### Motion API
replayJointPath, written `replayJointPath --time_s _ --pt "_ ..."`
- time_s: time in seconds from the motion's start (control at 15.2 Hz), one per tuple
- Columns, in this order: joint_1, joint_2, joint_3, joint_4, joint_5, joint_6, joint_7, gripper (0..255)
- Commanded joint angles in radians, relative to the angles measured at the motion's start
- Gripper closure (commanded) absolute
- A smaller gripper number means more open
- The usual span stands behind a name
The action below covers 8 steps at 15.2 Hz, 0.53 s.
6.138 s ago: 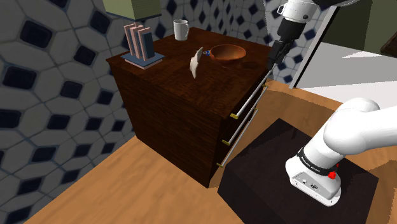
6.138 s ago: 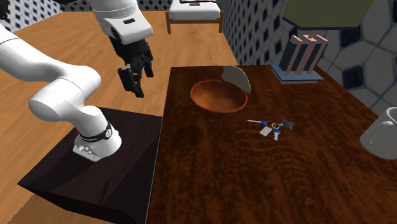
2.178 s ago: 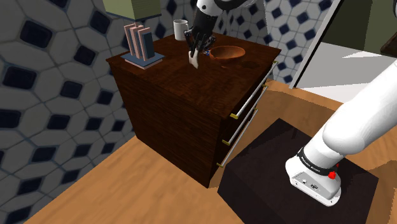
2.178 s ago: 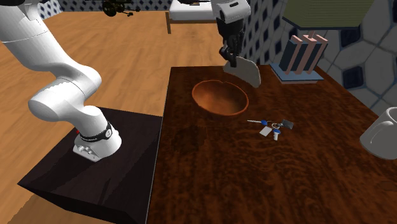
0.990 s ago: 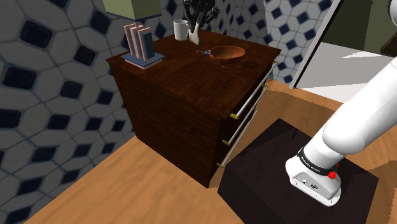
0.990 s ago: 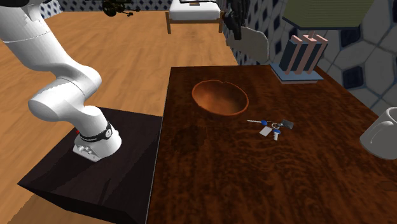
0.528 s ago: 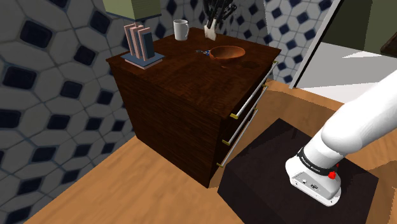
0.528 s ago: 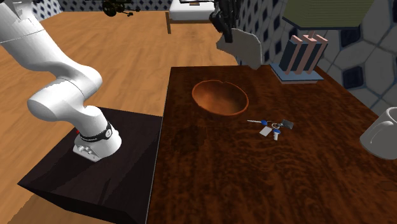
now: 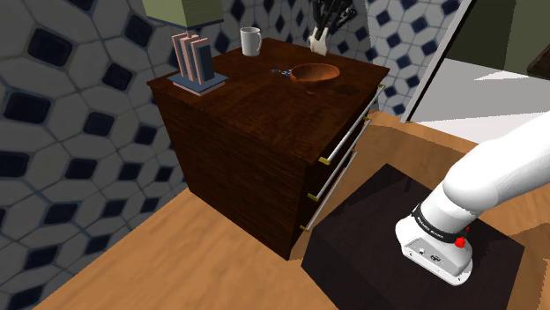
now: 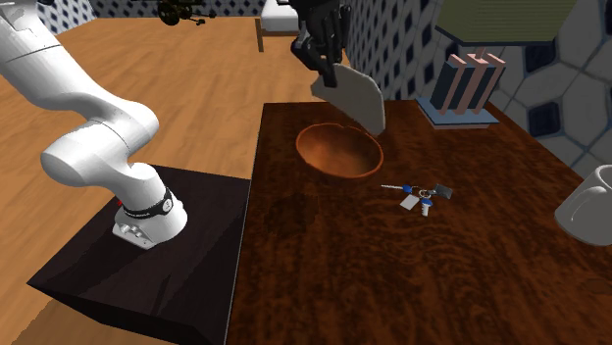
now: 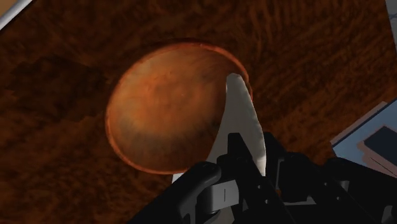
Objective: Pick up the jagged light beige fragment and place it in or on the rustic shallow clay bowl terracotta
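Note:
A pale beige jagged fragment (image 10: 355, 95) hangs in the air, clasped at its upper edge by my black gripper (image 10: 327, 67), which is shut on it. It hovers above the far rim of the brown-orange shallow bowl (image 10: 338, 151) on the dark wooden dresser top. In the shoulder view the gripper (image 9: 320, 33) and fragment (image 9: 318, 38) sit above and just behind the bowl (image 9: 315, 72). The wrist view looks down past the fragment (image 11: 242, 125) into the bowl (image 11: 162, 108), the fingers (image 11: 202, 180) gripping the fragment's near end.
A small bunch of keys (image 10: 420, 196) lies beside the bowl. A white mug (image 10: 589, 212) and a stand of upright books (image 10: 464, 88) occupy the dresser's other corners. The dresser (image 9: 256, 167) has drawers with metal handles; the dark stand (image 9: 397, 247) sits on the wooden floor.
The gripper has carried the fragment to the shoulder view's right, from beside the bowl to above it, tilting it over the rim. The bowl, keys and mug have not moved.

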<state>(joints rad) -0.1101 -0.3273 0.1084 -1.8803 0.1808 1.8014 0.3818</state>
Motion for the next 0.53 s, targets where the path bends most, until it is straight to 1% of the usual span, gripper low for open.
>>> replayJointPath --time_s 0.0,0.46 --pt "-0.001 -0.008 -0.003 -0.032 0.002 0.022 -0.010 255" --pt "0.001 -0.026 -0.001 -0.143 0.009 0.115 -0.024 255"
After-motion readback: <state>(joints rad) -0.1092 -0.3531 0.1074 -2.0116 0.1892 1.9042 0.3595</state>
